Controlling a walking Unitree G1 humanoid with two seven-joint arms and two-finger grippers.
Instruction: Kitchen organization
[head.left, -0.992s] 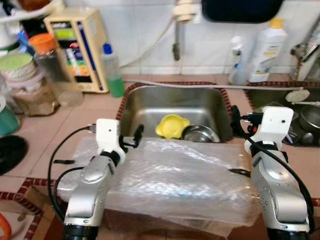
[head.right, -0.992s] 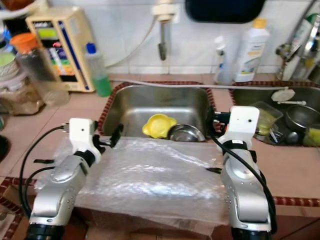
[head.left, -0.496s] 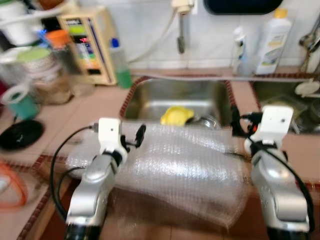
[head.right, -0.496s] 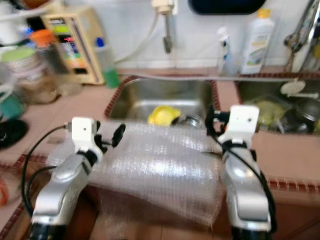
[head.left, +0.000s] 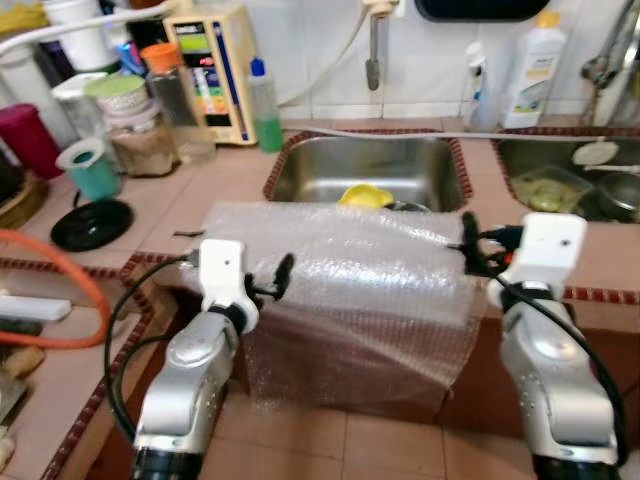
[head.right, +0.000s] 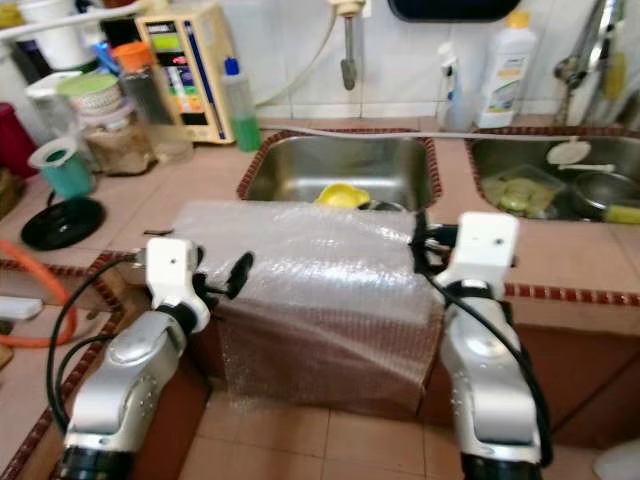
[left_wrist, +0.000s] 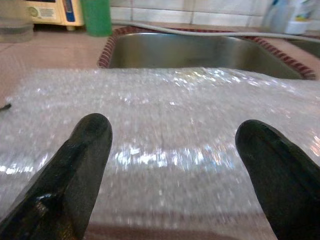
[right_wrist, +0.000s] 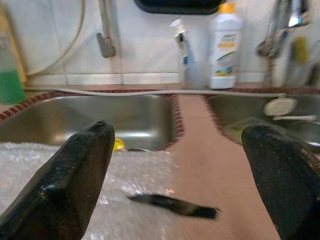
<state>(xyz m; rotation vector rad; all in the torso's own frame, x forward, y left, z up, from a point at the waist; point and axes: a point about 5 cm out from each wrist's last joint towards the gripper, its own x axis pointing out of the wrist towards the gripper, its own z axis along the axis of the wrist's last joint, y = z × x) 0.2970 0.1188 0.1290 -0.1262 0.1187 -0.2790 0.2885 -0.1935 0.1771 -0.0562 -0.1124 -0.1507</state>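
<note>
A clear sheet of bubble wrap (head.left: 350, 270) lies across the tiled counter in front of the steel sink (head.left: 330, 175) and hangs down over the cabinet front. A yellow bowl (head.left: 365, 196) sits in the sink just behind it. My left gripper (head.left: 277, 280) is open and held in front of the wrap's left edge; the left wrist view has the wrap (left_wrist: 170, 115) spread between its fingers (left_wrist: 75, 170). My right gripper (head.left: 468, 245) is open at the wrap's right edge, facing the sink. A thin black object (right_wrist: 172, 205) lies on the counter by the wrap's right edge.
Left of the sink stand a green bottle (head.left: 264, 105), a beige appliance (head.left: 215, 70), jars (head.left: 130, 125), a teal cup (head.left: 90, 170) and a black disc (head.left: 90, 225). An orange hose (head.left: 60, 290) curves at the far left. A white bottle (head.left: 530, 60) and a second basin (head.left: 570, 185) are at right.
The head views have pulled back from the counter, and the cabinet front and floor tiles now show. Both grippers stay open at the wrap's edges.
</note>
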